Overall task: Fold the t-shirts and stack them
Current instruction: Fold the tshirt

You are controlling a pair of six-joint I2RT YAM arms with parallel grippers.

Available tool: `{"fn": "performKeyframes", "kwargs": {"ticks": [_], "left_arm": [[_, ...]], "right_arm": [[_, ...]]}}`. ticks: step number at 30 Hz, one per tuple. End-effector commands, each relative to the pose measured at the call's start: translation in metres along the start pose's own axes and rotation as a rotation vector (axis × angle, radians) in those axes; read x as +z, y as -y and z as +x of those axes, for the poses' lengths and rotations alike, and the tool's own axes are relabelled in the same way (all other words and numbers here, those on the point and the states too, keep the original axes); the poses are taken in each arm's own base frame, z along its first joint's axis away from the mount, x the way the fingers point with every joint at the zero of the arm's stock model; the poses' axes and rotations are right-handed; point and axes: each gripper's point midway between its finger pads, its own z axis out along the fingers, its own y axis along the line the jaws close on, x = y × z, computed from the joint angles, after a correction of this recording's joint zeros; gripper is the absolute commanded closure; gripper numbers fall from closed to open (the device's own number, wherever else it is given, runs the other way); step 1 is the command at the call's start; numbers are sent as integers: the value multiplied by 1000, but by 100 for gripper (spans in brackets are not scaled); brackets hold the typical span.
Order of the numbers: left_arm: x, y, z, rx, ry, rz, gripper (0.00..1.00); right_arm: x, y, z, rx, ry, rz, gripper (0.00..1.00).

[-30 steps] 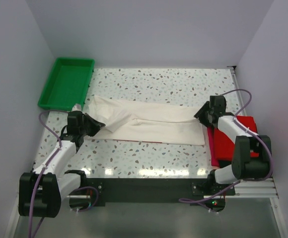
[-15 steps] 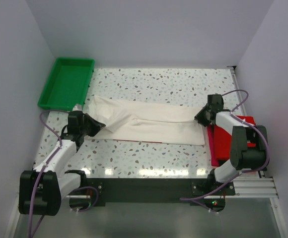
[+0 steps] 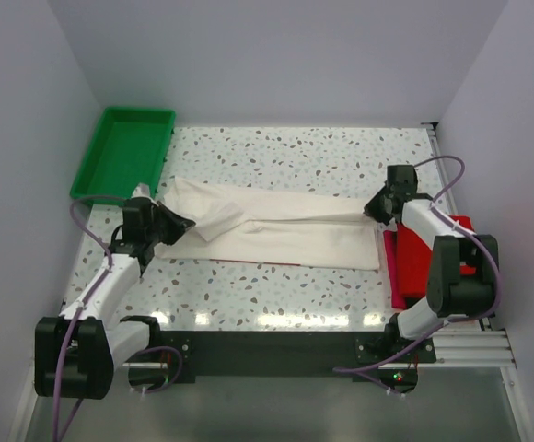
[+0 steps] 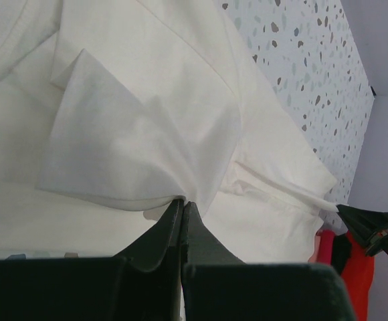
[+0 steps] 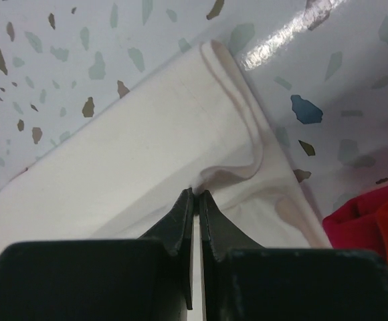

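Two grippers grip one off-white t-shirt (image 3: 285,230) in the top view. It lies folded into a long band across the middle of the table (image 3: 295,152), running from the left side to the right. The left gripper (image 3: 179,221) is clenched on its left end, and the right gripper (image 3: 375,209) is at its far right corner. Red t-shirts (image 3: 423,262) lie at the table's right edge, just beside the band's right end. A green tray (image 3: 124,157) sits at the far left corner.

From the left wrist, the fingers are pressed together on a bunched fold of the off-white cloth, which spreads away toward the speckled tabletop.

From the right wrist, the fingers are pinched tight on the shirt's hemmed corner, wrinkling it; red cloth shows at the lower right.
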Motion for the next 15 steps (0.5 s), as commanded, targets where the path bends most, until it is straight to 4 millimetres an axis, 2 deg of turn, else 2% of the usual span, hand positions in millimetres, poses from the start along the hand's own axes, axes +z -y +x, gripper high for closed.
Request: {"fn": "performKeyframes", "kwargs": {"ticks": [1,6,15], "left_arm": [[-8,25,-23,42,54,60,100],[-16,28,-25,45,65,66,100],[-26,21,-13,43,50,75,100]], "right_arm": [[-25,-15,-31,-10,94,-29,100],[-40,-8,-34,-14,131,-19,100],[-38,9,-14,-18,103,-4,100]]}}
